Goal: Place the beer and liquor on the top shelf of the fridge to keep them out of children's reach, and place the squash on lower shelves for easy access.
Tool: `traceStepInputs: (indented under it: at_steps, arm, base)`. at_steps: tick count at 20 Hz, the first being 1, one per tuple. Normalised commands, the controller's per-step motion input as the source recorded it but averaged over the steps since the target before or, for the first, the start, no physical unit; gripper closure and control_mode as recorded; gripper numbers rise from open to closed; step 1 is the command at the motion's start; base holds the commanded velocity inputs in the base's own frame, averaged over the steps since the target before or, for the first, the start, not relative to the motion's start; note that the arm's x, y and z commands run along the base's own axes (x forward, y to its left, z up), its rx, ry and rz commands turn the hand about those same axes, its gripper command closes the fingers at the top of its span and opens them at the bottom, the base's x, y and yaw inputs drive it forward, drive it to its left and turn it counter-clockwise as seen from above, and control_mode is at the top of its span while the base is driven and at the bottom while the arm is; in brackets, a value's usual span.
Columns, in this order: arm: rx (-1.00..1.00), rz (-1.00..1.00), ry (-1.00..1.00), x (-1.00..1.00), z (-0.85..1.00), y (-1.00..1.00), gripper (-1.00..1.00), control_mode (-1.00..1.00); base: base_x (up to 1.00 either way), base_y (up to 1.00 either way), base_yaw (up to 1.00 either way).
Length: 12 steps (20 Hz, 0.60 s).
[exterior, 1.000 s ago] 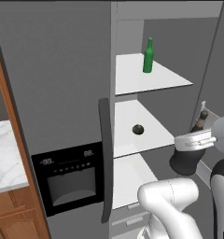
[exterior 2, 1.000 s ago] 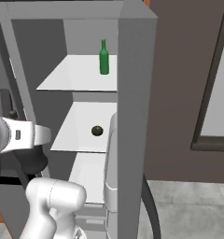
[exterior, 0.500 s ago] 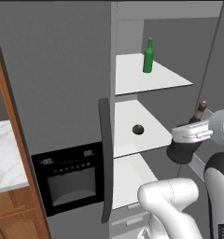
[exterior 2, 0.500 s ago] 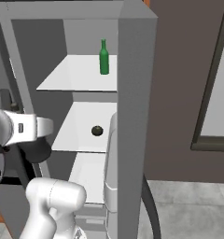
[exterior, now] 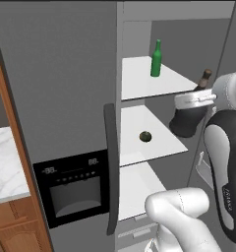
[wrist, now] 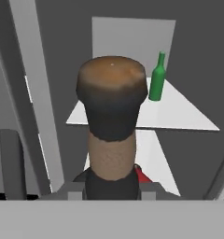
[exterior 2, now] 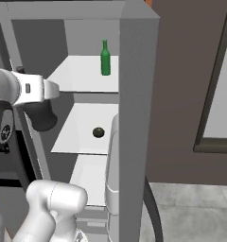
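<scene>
Left base view: slim green glass beer bottle (exterior: 157, 58) on uppermost white shelf (exterior: 139, 81) | round dark squash (exterior: 145, 136) on shelf below (exterior: 152, 142) | gripper (exterior: 190, 102) clamped on squat dark liquor bottle (exterior: 187, 120), not yet shelved.

Brightness: even, moderate, flat rendered light in both base views; no visible lamp.
Brightest areas: the white top shelf (exterior: 144, 78) and lower shelves (exterior: 139, 123) of the fridge (exterior: 66, 74).
Shadows: faint; none visible under the squash (exterior: 145, 137); the fridge's inner side walls are dim.
Glare: none; the beer (exterior: 156, 59) shows only a weak sheen.
Blur: hand view is soft; the liquor (wrist: 112, 116) stopper close to the lens has fuzzy edges.
Distortion: none noticeable at edges.
</scene>
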Motion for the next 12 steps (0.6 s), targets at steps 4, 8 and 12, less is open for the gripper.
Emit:
traceStepInputs:
  at_steps: [4,8,12]
  arm:
    - [0.0,0.0,-0.09,0.35,0.07,-0.03,1.0,-1.0]
    - [0.0,0.0,-0.14,0.35,0.0,-0.01,1.0,-1.0]
    - [0.0,0.0,-0.12,0.42,0.0,-0.04,1.0,-1.0]
  base:
    - [0.0,0.0,0.0]
    - [0.0,0.0,0.0]
    - [0.0,0.0,0.0]
